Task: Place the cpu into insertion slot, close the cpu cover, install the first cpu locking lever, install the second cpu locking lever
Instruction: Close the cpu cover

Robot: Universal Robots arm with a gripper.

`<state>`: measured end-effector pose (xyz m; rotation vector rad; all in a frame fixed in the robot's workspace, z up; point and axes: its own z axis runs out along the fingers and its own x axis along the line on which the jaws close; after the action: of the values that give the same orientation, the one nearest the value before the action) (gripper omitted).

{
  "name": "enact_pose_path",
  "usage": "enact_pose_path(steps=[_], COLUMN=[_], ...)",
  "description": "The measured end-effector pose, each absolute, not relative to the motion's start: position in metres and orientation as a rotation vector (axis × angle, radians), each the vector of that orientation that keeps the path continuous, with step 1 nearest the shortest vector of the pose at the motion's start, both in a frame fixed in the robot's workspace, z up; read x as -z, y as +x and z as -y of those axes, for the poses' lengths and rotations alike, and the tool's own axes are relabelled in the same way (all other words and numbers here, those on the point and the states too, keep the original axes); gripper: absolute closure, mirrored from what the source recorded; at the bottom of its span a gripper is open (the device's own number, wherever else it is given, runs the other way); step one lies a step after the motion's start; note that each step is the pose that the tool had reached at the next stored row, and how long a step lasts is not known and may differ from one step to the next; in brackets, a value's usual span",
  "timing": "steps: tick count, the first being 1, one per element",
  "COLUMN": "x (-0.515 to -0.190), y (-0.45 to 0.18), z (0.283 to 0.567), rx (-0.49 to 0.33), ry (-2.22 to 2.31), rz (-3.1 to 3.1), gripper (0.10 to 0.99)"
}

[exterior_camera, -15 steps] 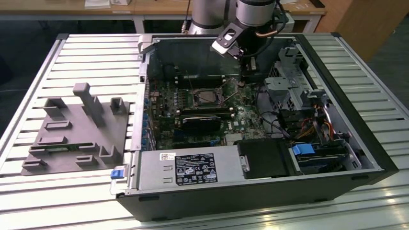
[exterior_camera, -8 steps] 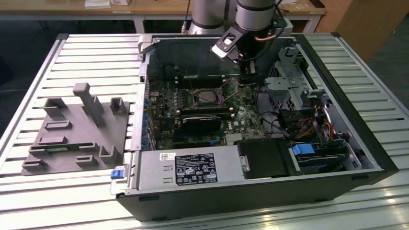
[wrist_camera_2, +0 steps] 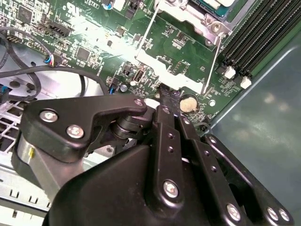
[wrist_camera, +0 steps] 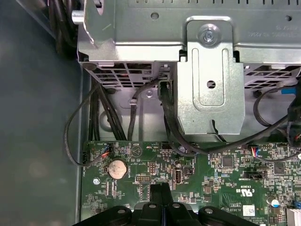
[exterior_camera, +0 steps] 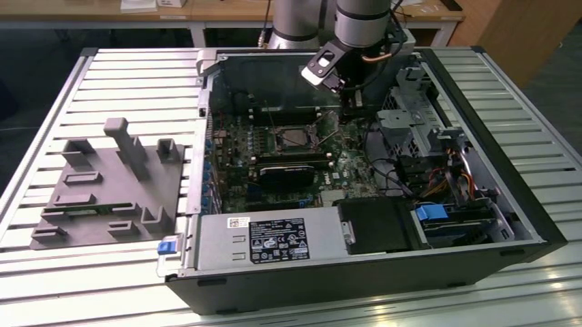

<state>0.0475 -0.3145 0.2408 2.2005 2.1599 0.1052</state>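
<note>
The insertion slot (exterior_camera: pixel 289 138) sits in the middle of the green motherboard inside the open computer case, and a pale square face, the cpu (exterior_camera: pixel 292 139), shows in its centre. In the second wrist view the slot's silvery frame (wrist_camera_2: pixel 197 14) is at the picture's edge. The cpu cover (wrist_camera_2: pixel 169 73), a thin silvery frame with the board visible through its window, reaches from the slot toward my gripper (wrist_camera_2: pixel 164 94). My dark fingers are shut together, their tips right at the cover's free edge. In the first wrist view the gripper (wrist_camera: pixel 160 190) hangs just over the board. In the exterior view the gripper (exterior_camera: pixel 350 102) is right of the slot.
A metal drive cage (wrist_camera: pixel 207 70) with black cables (wrist_camera: pixel 169 127) stands close beside the gripper. A coin battery (wrist_camera: pixel 117 168) and black memory slots (wrist_camera_2: pixel 254 42) lie nearby. A black fan card (exterior_camera: pixel 291 174) and power supply (exterior_camera: pixel 264 238) lie nearer the front. A grey fixture (exterior_camera: pixel 109 184) stands on the table's left.
</note>
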Motion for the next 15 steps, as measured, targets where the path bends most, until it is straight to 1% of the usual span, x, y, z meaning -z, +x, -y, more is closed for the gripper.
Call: enact_pose_path(steps=[4,10,15], x=[-0.2405,-0.2397,-0.2397], y=[0.0477,0.0494,0.0494], z=[0.3145,0.3145,0.3145], rx=[-0.097,0.023,0.031], ry=[2.205,2.258,2.261], rz=[-2.164,-2.215,-2.219], gripper=[0.984,0.984,0.984])
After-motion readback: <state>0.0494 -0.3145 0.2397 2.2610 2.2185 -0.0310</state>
